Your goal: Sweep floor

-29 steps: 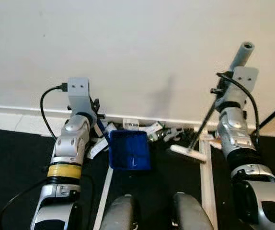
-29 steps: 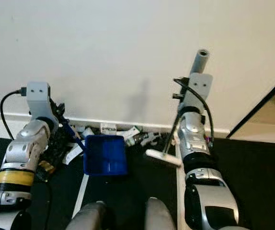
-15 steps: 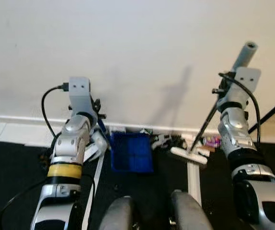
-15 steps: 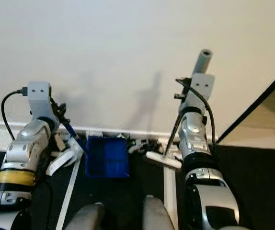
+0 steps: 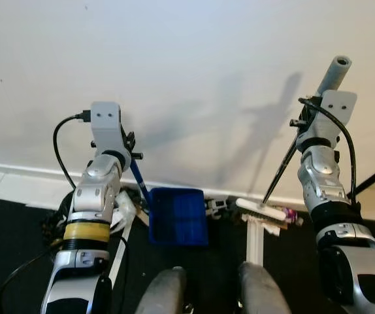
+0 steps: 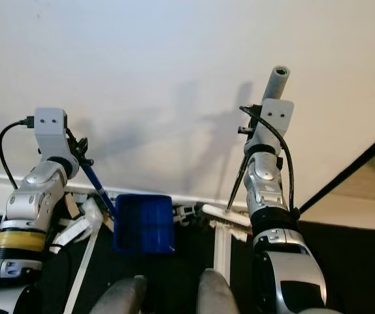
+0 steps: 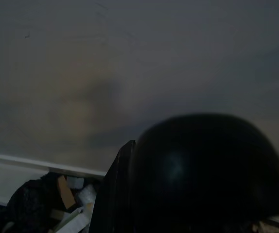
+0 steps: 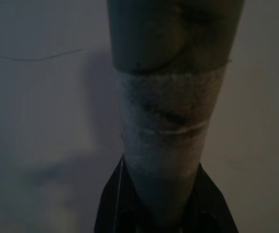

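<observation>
The robot stands close to a white wall, with the litter it must sweep lying along the skirting at the far edge of the dark floor: scraps of paper and small odds between the two tools. The left end effector grips the blue handle of the blue dustpan, whose tray rests on the floor just near of the skirting. The right end effector is closed round the grey handle of the broom; the thin shaft slants down to a white head lying near the litter, just right of the dustpan. The likeliest fault is the broom head pushing the scraps past the dustpan's lip or under it, since the tray seems to sit near of the debris rather than squarely against it. A stroke made too hard could scatter the light paper left, towards the white scraps beside the left arm. With the wall so close, the broom's top could strike it on a swing. The dustpan might also slide away if pushed.
</observation>
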Motion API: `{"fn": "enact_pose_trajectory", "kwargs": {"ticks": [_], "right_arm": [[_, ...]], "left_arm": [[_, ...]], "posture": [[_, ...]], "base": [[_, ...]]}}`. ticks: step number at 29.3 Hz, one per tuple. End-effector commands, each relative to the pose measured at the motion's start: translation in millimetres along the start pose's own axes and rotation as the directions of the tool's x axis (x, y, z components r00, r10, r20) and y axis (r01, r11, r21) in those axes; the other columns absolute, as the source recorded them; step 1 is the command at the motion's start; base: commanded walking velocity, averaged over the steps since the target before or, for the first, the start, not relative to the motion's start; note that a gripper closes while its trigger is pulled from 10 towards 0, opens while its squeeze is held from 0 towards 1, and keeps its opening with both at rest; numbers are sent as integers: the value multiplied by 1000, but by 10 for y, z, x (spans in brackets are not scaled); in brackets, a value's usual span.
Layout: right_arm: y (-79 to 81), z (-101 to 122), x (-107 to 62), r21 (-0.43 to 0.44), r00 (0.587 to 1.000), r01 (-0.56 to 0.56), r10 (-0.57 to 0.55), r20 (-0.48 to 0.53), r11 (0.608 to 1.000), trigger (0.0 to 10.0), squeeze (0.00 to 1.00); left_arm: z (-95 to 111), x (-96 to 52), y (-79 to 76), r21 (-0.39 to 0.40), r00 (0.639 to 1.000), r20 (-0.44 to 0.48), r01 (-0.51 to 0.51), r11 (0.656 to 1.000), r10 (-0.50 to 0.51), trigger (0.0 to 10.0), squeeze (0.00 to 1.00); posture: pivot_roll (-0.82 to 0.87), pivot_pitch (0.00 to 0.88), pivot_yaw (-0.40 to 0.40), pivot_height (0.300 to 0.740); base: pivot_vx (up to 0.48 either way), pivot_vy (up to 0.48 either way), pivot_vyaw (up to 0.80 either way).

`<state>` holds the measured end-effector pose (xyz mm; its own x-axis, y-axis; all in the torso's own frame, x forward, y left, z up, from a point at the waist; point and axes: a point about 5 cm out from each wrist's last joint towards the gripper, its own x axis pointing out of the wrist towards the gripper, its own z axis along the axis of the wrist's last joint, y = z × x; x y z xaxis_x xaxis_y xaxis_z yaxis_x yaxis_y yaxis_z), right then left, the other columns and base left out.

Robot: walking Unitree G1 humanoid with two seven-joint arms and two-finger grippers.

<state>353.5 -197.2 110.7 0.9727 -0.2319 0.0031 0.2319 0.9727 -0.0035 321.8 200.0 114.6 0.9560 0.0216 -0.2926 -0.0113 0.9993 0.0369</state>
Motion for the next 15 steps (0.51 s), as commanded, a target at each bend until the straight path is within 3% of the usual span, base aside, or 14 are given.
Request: {"fn": "enact_pose_trajectory", "kwargs": {"ticks": [1, 7, 15], "right_arm": [[19, 59, 16, 7, 1000, -2, 2, 27, 1000, 10000, 0], [15, 67, 18, 6, 1000, -3, 3, 31, 1000, 10000, 0], [-46, 119, 27, -8, 998, 12, -11, 55, 1000, 10000, 0]], "left_arm": [[-34, -10, 56, -2, 1000, -15, -8, 1000, 8, 10000, 0], [-56, -3, 93, -5, 999, -48, 9, 1000, -9, 10000, 0], [2, 5, 226, -9, 991, -78, 107, 994, -108, 10000, 0]], "posture": [[-21, 43, 50, 740], [-23, 44, 49, 740], [-28, 47, 52, 740]], "base": [[0, 0, 0], [0, 0, 0], [0, 0, 0]]}}
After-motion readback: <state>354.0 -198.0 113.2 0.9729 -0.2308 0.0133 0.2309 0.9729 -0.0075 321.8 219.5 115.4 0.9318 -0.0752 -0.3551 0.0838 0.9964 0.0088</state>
